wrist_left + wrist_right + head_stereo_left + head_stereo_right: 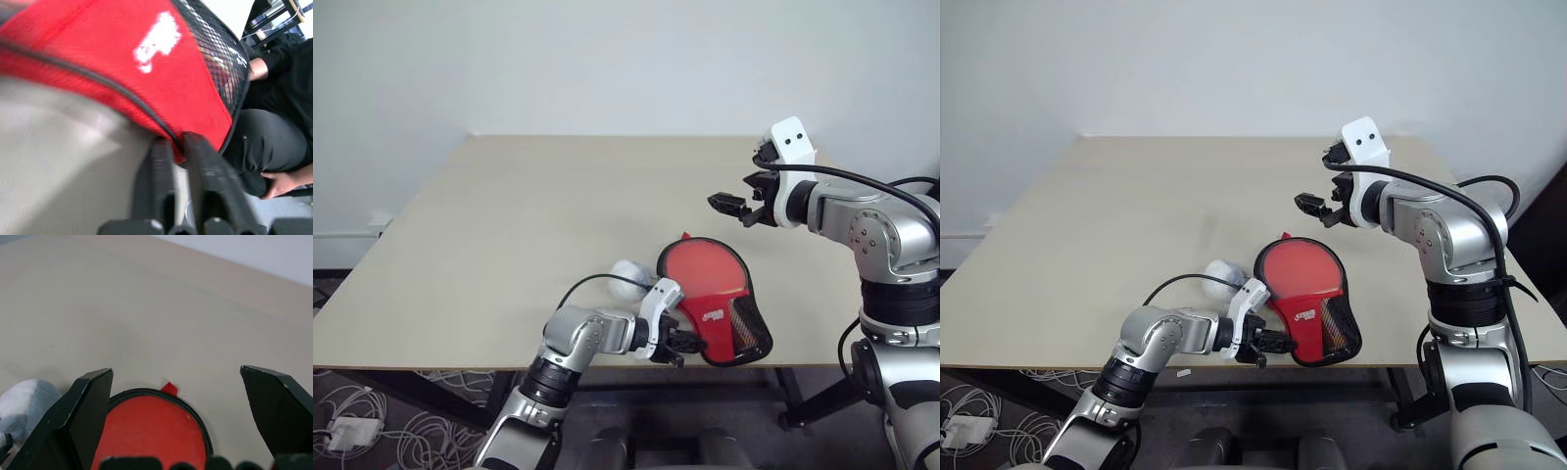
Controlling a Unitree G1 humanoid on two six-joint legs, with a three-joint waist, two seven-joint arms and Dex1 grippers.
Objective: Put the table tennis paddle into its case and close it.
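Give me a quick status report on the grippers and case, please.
Left gripper shut on the case edge. Right gripper open, above the table. Case lying flat. Nothing blocking.

Red case (713, 294) with black trim, mesh pocket, white label is lying flat near desk's (509, 235) front edge.

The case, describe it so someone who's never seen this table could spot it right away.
On the beige table, look near the front edge, where the left gripper is shut on its rim. The case is flat, red and paddle-shaped, with black trim, a mesh pocket and a white label, unlike the pale rounded object beside it.
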